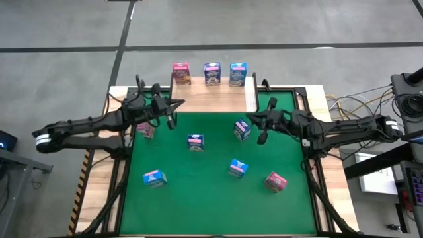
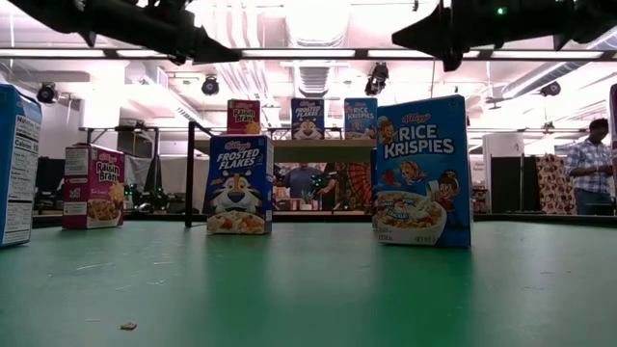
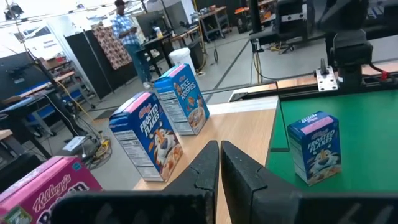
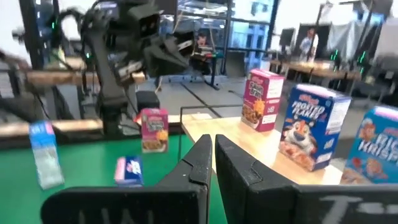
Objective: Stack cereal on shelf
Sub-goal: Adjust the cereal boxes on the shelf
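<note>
Three cereal boxes stand upright on the shelf [image 1: 213,94] at the table's far side: a pink one [image 1: 181,73] and two blue ones [image 1: 212,74] [image 1: 238,74]. Several more stand scattered on the green mat, among them a blue Frosted Flakes box [image 2: 239,183], a blue Rice Krispies box [image 2: 422,172] and a pink Raisin Bran box [image 2: 93,186]. My left gripper [image 1: 180,103] hangs high over the mat's far left, shut and empty, pointing level toward the shelf. My right gripper [image 1: 251,121] hangs high over the mat's far right, shut and empty, near a blue box [image 1: 242,129].
The green mat [image 1: 198,205] covers most of the wooden table and lies bare near its front edge. A black frame [image 1: 301,99] runs round the mat. Cables lie off the table's right side [image 1: 350,106]. A person [image 2: 588,164] stands in the room beyond.
</note>
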